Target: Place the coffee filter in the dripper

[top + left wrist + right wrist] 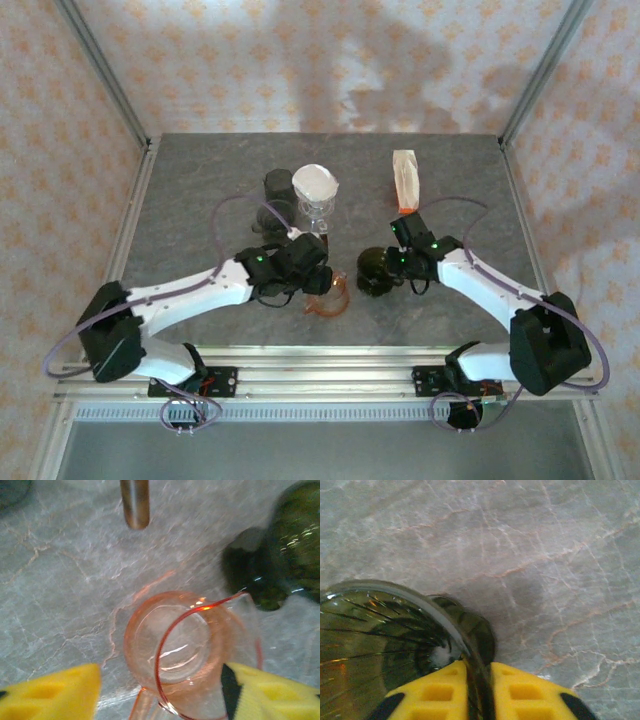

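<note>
Left of centre on the grey desk (190, 200), left fingers (55, 692) spread, 1 each side of a pink glass pitcher (185, 645). Behind it, a white coffee filter (316, 183) sits atop a clear glass stand (318, 215). Right fingers (437, 690) pinch a green dripper (375, 635) by its rim.

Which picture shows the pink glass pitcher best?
The left wrist view: the pink pitcher is large, seen from above, between the open yellow fingers. The top view shows it small, partly under the left gripper.
</note>
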{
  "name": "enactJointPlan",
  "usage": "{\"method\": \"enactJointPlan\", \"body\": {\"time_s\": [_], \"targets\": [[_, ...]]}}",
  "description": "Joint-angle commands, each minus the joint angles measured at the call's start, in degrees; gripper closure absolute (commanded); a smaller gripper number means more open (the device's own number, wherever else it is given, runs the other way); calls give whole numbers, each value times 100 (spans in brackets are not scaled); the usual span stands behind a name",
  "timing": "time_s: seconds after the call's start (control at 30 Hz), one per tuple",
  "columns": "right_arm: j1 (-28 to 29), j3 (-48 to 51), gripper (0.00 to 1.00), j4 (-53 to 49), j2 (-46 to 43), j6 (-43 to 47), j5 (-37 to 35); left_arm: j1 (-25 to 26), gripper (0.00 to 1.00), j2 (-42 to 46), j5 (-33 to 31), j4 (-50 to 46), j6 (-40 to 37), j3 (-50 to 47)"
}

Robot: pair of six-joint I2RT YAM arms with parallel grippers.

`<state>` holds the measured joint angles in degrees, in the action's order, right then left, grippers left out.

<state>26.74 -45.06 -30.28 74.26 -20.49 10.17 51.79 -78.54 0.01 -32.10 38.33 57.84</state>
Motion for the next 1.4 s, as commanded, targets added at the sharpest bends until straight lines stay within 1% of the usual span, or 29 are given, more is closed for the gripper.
{"method": "enactJointPlan", "body": {"time_s": [0.0, 0.03, 0.17, 0.2, 0.33, 0.47, 0.67, 0.83, 1.07, 1.23, 1.37], "targets": [[94, 59, 96, -90, -159, 13, -91, 51, 25, 727, -426, -107, 152, 126], [116, 42, 100, -118, -233, 15, -132, 50, 22, 1000, -556, -119, 178, 82], [175, -19, 100, -286, -612, -47, -274, 49, 11, 2076, -1189, -180, 254, -218], [182, -48, 100, -346, -824, -75, -288, 50, 9, 2343, -1369, -239, 254, -309], [422, -285, 100, -622, -1237, -87, -221, 50, 5, 3160, -2065, -580, 204, -662], [841, -692, 100, -881, -1481, -224, -114, 46, 2, 3636, -2462, -785, 347, -1142], [1675, -1303, 100, -928, -1443, -639, -42, 42, 0, 3914, -2532, -759, 623, -1836], [2017, -1581, 100, -865, -1137, -894, 239, 42, 0, 4040, -2465, -649, 761, -2123], [2221, -1555, 100, -593, -676, -1034, 364, 40, 0, 4040, -2483, -649, 760, -2155], [2234, -1463, 100, -326, -431, -1080, 304, 43, 0, 4040, -2481, -638, 755, -2185], [2230, -1470, 100, -361, -326, -1071, 175, 42, 0, 4033, -2453, -624, 751, -2217]]}}
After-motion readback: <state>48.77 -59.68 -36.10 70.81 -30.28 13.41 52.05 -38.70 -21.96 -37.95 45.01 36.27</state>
